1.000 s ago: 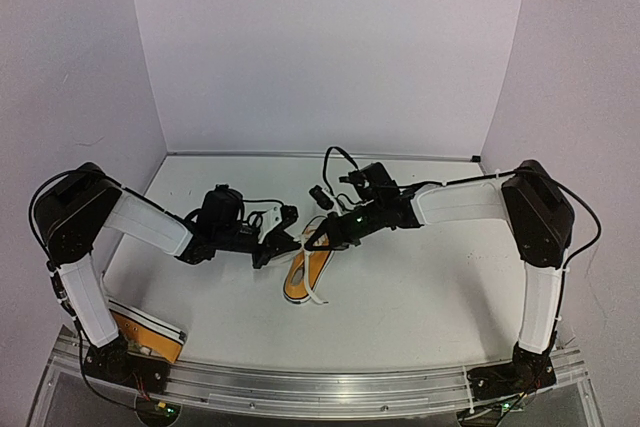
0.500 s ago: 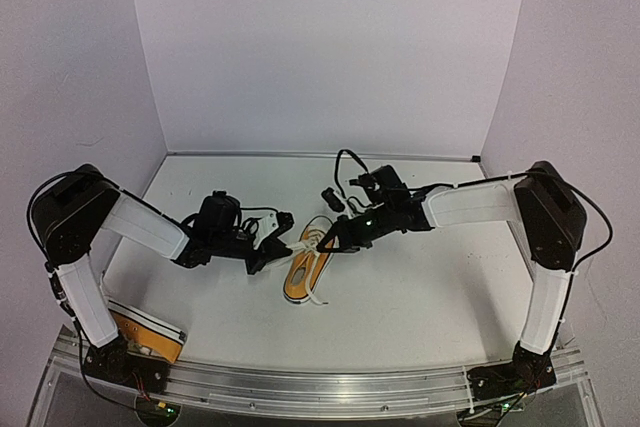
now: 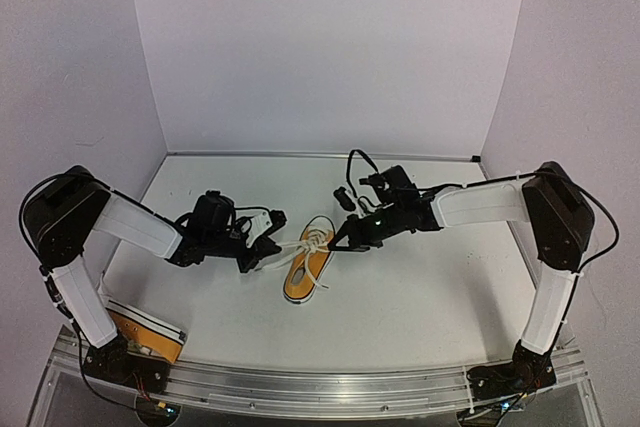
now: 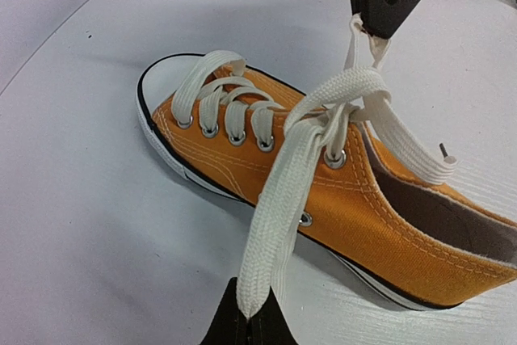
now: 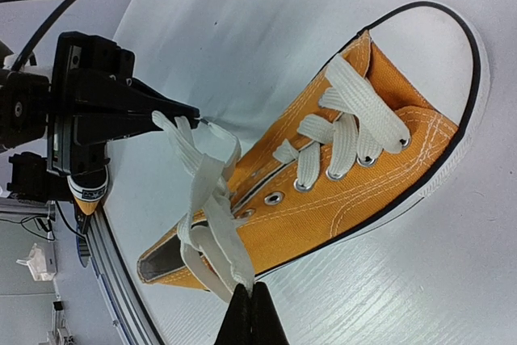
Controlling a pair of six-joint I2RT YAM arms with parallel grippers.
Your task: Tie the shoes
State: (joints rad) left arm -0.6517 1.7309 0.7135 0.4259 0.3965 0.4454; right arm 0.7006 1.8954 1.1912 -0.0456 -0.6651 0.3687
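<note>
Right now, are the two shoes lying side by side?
No, one shoe lies mid-table, while the other shoe sits far apart at the near left corner by the left arm's base.

Item count:

- Shoes: two, the mid shoe [image 3: 305, 265] and the corner shoe [image 3: 150, 335]. The corner shoe is partly hidden behind an arm base.
- Arms: two, the left arm [image 3: 130, 224] and the right arm [image 3: 480, 204].
- Pincers: two, one per arm, the left pincer [image 3: 278, 250] and the right pincer [image 3: 338, 244].
- Lace [image 4: 279, 191]: one in view, white, on the mid shoe. It has two drawn-out strands, one running to each pincer.
- Worktop [image 3: 430, 297]: one.
</note>
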